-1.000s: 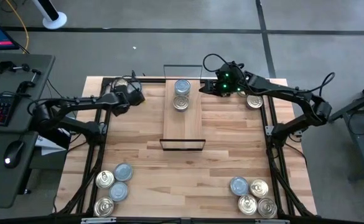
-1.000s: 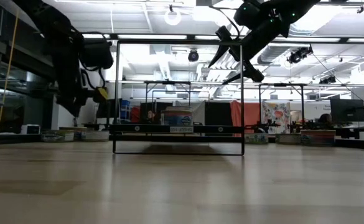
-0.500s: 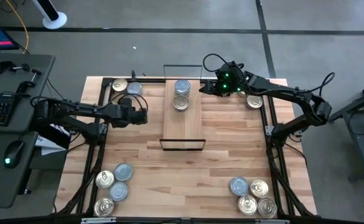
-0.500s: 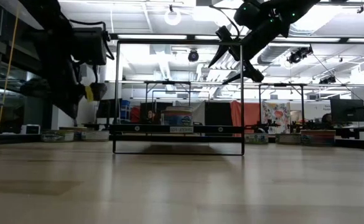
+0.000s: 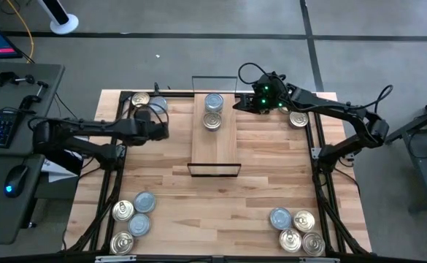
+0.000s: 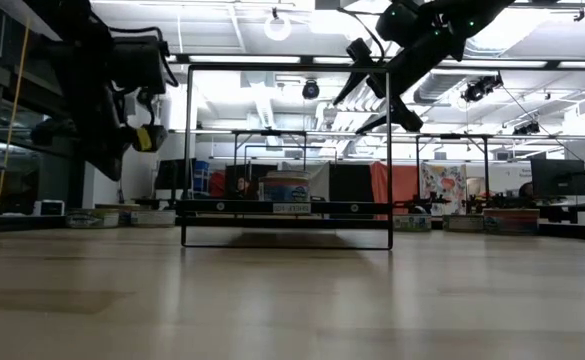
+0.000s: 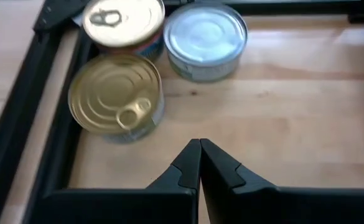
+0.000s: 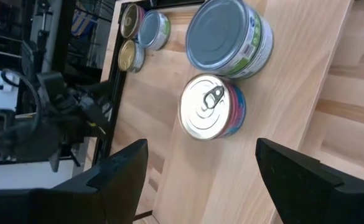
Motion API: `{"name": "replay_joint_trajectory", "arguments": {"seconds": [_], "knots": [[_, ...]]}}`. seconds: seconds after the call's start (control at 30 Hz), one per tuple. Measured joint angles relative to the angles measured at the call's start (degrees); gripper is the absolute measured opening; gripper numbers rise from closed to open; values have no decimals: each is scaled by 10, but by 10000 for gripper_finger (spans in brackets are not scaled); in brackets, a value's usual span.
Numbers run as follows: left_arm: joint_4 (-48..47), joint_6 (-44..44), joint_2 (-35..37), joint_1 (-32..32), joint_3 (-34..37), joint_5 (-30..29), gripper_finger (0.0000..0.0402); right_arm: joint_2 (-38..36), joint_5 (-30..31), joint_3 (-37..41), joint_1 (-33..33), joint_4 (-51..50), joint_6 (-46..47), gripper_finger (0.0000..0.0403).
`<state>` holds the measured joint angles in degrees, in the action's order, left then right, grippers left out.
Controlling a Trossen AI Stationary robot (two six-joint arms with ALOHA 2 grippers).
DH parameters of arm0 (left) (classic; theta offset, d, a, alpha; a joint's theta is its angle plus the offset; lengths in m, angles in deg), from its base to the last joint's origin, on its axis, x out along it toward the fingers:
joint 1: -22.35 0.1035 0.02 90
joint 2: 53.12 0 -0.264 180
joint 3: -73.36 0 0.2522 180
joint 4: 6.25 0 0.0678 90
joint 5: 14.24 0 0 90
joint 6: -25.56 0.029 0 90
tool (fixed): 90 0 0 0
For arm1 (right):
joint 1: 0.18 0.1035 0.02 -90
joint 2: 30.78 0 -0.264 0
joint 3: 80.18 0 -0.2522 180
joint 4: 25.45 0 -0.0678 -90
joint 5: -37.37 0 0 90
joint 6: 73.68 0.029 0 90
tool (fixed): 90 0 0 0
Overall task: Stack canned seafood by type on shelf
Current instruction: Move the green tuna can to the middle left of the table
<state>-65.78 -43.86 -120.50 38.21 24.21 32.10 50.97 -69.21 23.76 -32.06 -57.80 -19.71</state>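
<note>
- Near counter (image 5: 220, 212) edge: tin clusters at both corners, left (image 5: 131, 223) and right (image 5: 295, 231).
- Shelf (image 5: 214, 142) at centre-far, three tins (image 5: 213, 111) on its far end, two stacked silver-blue behind gold.
- Left gripper (image 7: 200, 163) empty, jaws closed, above counter near three tins (image 7: 150, 65) at far-left corner.
- Right gripper (image 5: 241, 103) empty, jaws open, raised just right of shelf tins; some tins (image 5: 298, 118) far right.

tin labels (image 5: 213, 121) too small, unreadable
</note>
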Motion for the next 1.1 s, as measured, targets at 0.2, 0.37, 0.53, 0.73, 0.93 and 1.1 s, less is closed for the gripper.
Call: {"name": "replay_joint_trajectory", "arguments": {"seconds": [0.2, 0.37, 0.53, 0.73, 0.93, 1.1], "knots": [[6, 67, 54, 42, 0, 1, 0, 0, -1, 0, 0, 0, -5, 288], [7, 99, 85, 61, 0, 2, 0, 0, -34, 0, 3, -1, -38, 288], [6, 125, 100, 67, 0, 14, 0, -5, -155, 0, 27, -63, -103, 288], [6, 126, 102, 66, 0, 16, 0, -29, -161, 0, 102, -225, -169, 288], [15, 127, 102, 77, 0, 44, 0, -36, -147, 0, 174, -340, -181, 288], [52, 164, 102, 93, 0, 50, 0, -37, -136, 0, 217, -362, -165, 288]]}}
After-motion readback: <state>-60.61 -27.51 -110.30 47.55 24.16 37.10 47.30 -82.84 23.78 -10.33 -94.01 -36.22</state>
